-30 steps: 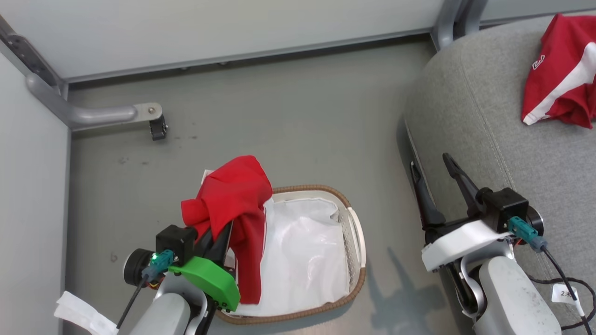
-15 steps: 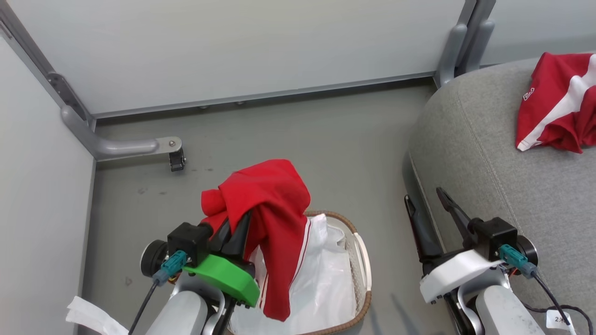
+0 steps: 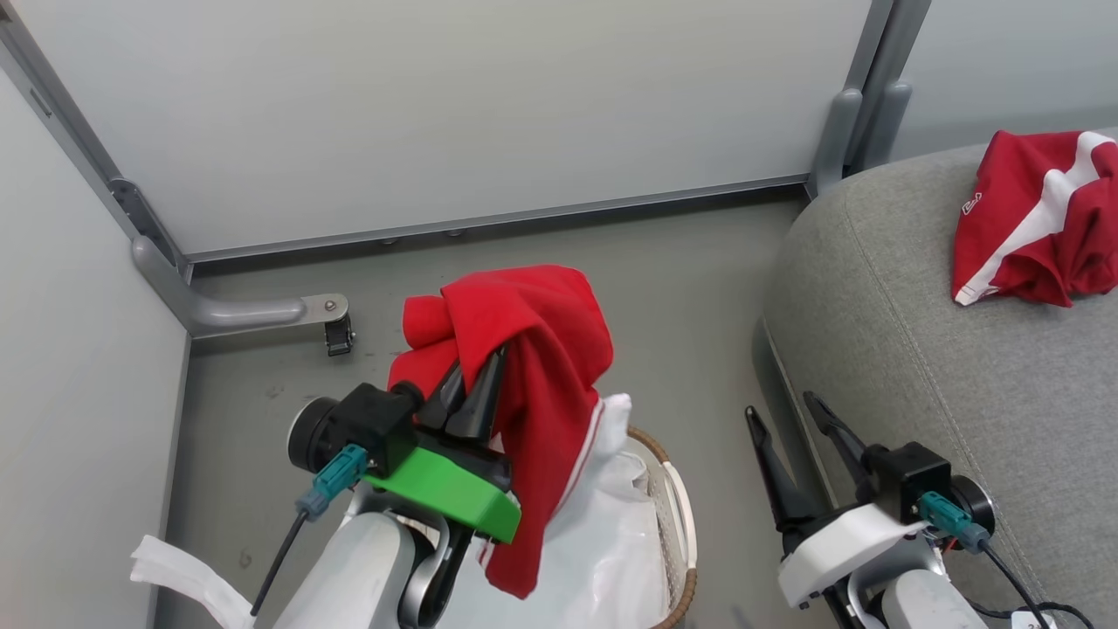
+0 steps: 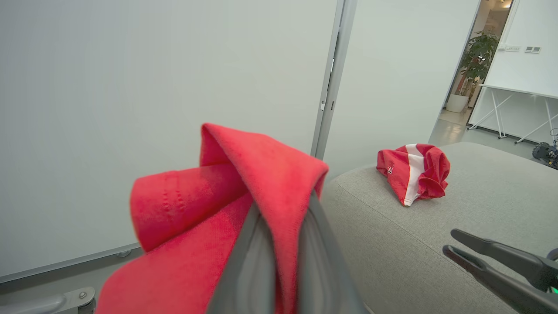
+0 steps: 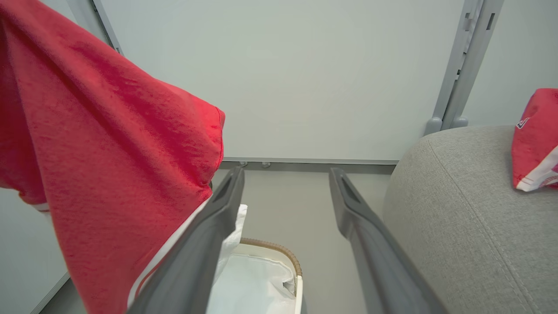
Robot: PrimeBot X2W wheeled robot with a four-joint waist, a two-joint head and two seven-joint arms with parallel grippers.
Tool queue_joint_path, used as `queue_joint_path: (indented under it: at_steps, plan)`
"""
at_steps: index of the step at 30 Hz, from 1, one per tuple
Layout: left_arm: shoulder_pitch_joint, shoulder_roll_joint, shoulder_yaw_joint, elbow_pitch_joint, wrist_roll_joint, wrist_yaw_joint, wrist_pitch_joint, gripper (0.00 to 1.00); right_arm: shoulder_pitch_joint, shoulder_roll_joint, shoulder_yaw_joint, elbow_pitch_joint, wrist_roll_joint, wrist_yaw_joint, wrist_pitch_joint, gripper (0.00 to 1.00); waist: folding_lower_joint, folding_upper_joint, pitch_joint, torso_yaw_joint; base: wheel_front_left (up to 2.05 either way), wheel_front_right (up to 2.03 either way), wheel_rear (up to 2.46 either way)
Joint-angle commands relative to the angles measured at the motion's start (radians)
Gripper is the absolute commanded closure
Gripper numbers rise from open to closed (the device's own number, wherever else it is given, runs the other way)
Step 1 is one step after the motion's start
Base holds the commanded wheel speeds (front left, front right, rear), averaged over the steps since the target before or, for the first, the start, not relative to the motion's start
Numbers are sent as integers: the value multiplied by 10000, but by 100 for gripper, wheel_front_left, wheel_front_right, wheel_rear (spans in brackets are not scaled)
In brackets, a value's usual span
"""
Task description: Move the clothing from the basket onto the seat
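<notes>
So, one red garment (image 3: 1031, 218) already lay on the seat (image 3: 917, 367) at upper right; my left gripper (image 3: 479, 371) pinched the second garment (image 3: 533, 332) above the basket (image 3: 679, 524), undelivered; my right gripper (image 3: 779, 404) stood open, empty.

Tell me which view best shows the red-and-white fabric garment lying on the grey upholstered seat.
The left wrist view: the red-and-white fabric garment shows whole, uncovered, on the grey upholstered seat. The head view has it cut by the right edge; the right wrist view catches just a corner.

Left gripper (image 3: 479, 367): dark fingers (image 3: 476, 411), green collar (image 3: 441, 498)
</notes>
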Motion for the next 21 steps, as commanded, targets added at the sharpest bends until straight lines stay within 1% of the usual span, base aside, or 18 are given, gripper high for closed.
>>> queue_joint_path:
  at_steps: [1,5,6,7,8,9,10,11,21]
  plan:
    - [-180,-14,3,-57,12,9,-37,100,105,-32,109,-72,-18,-14,-50,0,1,0,3,10,0,0,0]
    - [-132,-69,-178,-56,-98,9,-37,100,-81,-37,683,-227,136,-14,-50,0,1,0,42,59,0,0,0]
    - [-130,-71,-207,-38,-103,9,-37,100,-154,-40,800,-271,214,-14,-50,19,1,0,65,74,0,0,0]
    - [-121,-84,-255,-24,-145,9,-37,100,-245,-37,966,-308,322,-14,-50,50,1,0,87,105,0,0,0]
    - [-119,-89,-293,-26,-145,9,-37,100,-311,-35,1077,-345,383,-14,-50,53,1,0,104,135,0,0,0]
    - [-121,-100,-347,-31,-145,9,-37,100,-409,-35,1206,-414,439,-14,-49,46,1,0,139,185,0,0,0]
    - [-113,-103,-386,-5,-153,9,-37,100,-472,-35,1317,-425,447,-14,-49,10,1,0,155,222,0,0,0]
    - [-135,-115,-456,8,-178,9,-37,100,-548,-35,1486,-400,408,-14,-49,0,1,0,185,287,0,0,0]
    - [-438,-206,-974,133,-320,9,-36,100,-1496,-34,3130,-102,544,-14,-50,0,1,0,397,893,0,0,0]
